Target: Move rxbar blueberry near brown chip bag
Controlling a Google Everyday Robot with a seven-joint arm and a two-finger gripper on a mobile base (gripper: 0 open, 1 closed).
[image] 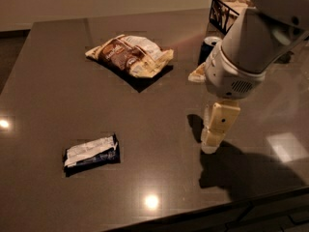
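While the small, flat navy-and-white rxbar blueberry lies at the dark table's front left, well apart from the crinkled foil brown chip bag farther back, the cream end effector hangs low on the right, pointing down; whether it is wide or narrow cannot be told.

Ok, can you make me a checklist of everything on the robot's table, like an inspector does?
Surface: dark shiny table with light glints.
Job's things: rxbar blueberry lies flat at the front left; brown chip bag lies at the back middle, well apart from the bar.
Clutter: blue can partly hidden behind the arm; dark box at the back right corner.
Grippers: end effector points down at the table's right side, well right of the bar.
Cables: nothing seen.
Surroundings: pale wall behind the table.
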